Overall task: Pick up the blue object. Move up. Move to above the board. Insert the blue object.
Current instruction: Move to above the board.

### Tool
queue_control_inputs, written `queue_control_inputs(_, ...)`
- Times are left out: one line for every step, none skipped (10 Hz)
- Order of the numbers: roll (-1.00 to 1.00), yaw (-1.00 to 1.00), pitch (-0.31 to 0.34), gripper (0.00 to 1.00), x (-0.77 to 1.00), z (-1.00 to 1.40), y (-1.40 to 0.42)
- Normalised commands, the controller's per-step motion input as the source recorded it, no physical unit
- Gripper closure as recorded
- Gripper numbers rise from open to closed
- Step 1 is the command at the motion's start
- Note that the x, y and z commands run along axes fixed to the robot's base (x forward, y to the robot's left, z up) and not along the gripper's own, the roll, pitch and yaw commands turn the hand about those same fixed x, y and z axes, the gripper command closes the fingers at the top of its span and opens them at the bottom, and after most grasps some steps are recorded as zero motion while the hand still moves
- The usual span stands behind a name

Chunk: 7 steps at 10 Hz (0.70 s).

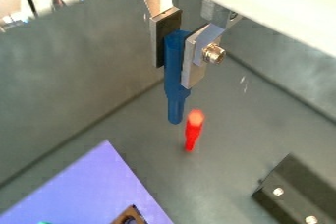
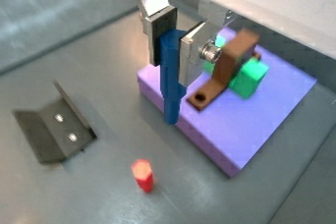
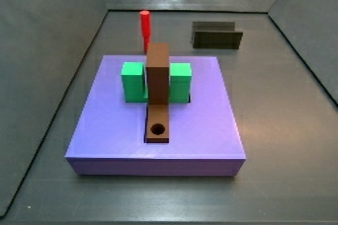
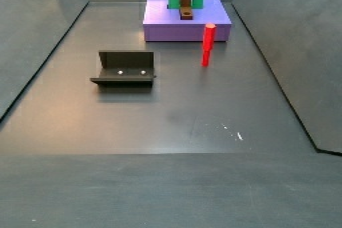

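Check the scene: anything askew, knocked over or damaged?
Nothing stands out. The gripper holds the blue object upright, the red peg stands on the floor, and the board sits straight through its green block.

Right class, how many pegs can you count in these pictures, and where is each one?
2. The blue object hangs clamped in the gripper, lifted off the floor. The red peg stands upright on the floor beside the purple slab. None seems hidden.
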Motion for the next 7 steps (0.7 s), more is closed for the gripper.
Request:
queue_control_inputs(-0.03,0.0,0.09,1.0,0.02,0.61,0.0)
queue_control_inputs(-0.04,0.0,0.053,1.0,0.03,0.24,0.01)
queue_control_inputs(0.08,-0.39,0.102,1.0,0.36,0.37,-1.4)
queue_control_inputs(0.12,-0.35,0.114,1.0,0.36,0.35,-1.4)
queue_control_inputs(0.14,-0.2,0.168,1.0,0.41,0.34,-1.4)
queue_control_inputs(0.07,-0.08,0.198,1.0,0.52,0.34,-1.4)
queue_control_inputs(0.07,-0.03,0.195,1.0,0.32,0.19,-0.76)
